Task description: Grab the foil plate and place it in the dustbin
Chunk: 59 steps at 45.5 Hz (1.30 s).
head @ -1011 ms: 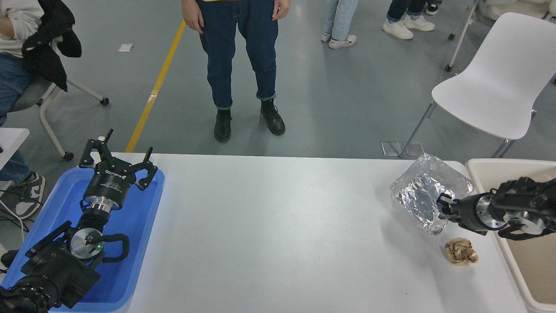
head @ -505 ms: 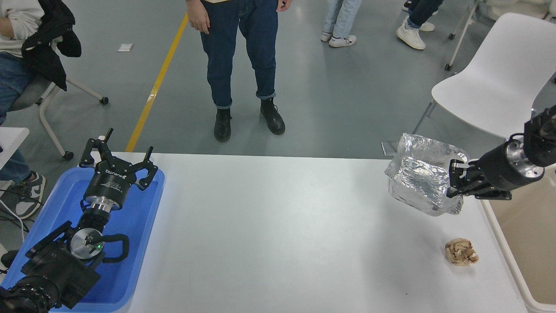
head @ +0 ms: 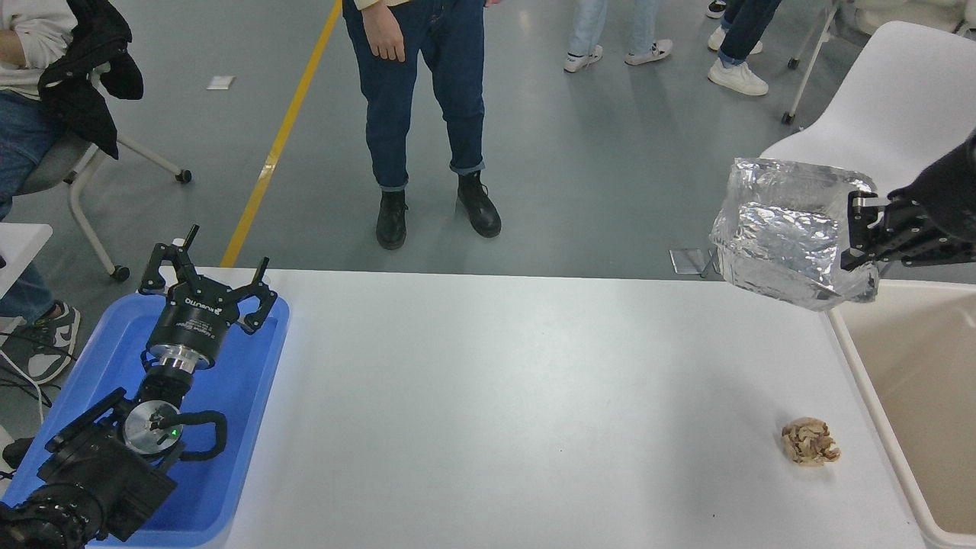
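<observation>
The foil plate (head: 785, 236), a shiny wrinkled silver tray, hangs in the air above the table's far right corner, tilted with its open side toward the camera. My right gripper (head: 855, 232) comes in from the right edge and is shut on the plate's right rim. The beige dustbin (head: 858, 358) stands at the table's right end, just right of and below the plate; only its left part shows. My left gripper (head: 204, 284) is parked open over the blue tray at the lower left.
A tan-brown wadded lump (head: 810, 442) lies on the white table (head: 496, 396) near the bin. The blue tray (head: 244, 381) sits at the left. A person (head: 423, 114) stands at the far side; a white chair (head: 884, 107) is behind the plate.
My right gripper has lifted the foil plate up off the table and carried it right, toward the dustbin. The left arm has not moved.
</observation>
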{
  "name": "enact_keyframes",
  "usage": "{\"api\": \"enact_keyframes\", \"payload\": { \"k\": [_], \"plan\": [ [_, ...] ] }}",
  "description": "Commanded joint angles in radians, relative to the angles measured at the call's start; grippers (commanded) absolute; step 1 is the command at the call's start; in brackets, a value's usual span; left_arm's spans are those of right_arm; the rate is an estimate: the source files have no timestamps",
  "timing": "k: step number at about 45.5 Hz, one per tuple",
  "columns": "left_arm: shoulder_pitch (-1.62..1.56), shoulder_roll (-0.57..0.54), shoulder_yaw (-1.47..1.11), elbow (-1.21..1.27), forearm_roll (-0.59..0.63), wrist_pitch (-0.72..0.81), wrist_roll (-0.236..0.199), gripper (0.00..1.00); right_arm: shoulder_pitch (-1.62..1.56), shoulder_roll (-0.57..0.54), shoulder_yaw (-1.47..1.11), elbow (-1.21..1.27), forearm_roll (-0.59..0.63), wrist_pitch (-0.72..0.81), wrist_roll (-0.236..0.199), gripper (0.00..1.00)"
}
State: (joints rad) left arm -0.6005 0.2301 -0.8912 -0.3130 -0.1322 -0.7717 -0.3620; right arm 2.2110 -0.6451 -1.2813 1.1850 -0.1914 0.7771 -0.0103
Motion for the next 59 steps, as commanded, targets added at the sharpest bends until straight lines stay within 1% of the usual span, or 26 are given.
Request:
{"api": "enact_keyframes", "payload": {
  "k": [1, 18, 25, 29, 37, 42, 45, 51, 59],
  "plan": [
    [0.001, 0.000, 0.000, 0.000, 0.000, 0.000, 0.000, 1.00, 0.082, -0.001, -0.049, -0.001, -0.005, 0.008, 0.000, 0.00],
    [0.001, 0.000, 0.000, 0.000, -0.001, 0.000, 0.000, 1.00, 0.081, -0.017, -0.098, -0.013, -0.011, 0.008, 0.000, 0.00],
    [0.001, 0.000, 0.000, 0.000, -0.001, 0.000, 0.000, 1.00, 0.082, -0.105, -0.154, -0.042, -0.025, 0.008, -0.002, 0.00],
    [-0.001, 0.000, 0.000, 0.000, 0.000, 0.000, 0.000, 1.00, 0.081, -0.168, -0.203, -0.083, -0.086, 0.008, -0.002, 0.00],
    [0.001, 0.000, 0.000, 0.000, -0.001, 0.000, -0.002, 1.00, 0.064, -0.275, -0.266, -0.169, -0.161, 0.008, -0.002, 0.00],
    [0.001, 0.000, 0.000, 0.000, -0.001, 0.000, -0.002, 1.00, 0.029, -0.324, -0.274, -0.203, -0.240, 0.008, -0.002, 0.00],
    [0.001, 0.000, 0.000, 0.000, -0.001, 0.000, -0.002, 1.00, 0.016, -0.343, -0.288, -0.211, -0.266, 0.008, -0.002, 0.00],
    [0.001, 0.000, 0.000, 0.000, -0.001, 0.000, -0.002, 1.00, -0.005, -0.386, -0.326, -0.258, -0.272, 0.008, -0.002, 0.00],
    [0.001, 0.000, 0.000, 0.000, -0.001, 0.000, -0.002, 1.00, -0.160, -0.418, -0.248, -0.324, -0.261, 0.008, 0.000, 0.00]
  ]
}}
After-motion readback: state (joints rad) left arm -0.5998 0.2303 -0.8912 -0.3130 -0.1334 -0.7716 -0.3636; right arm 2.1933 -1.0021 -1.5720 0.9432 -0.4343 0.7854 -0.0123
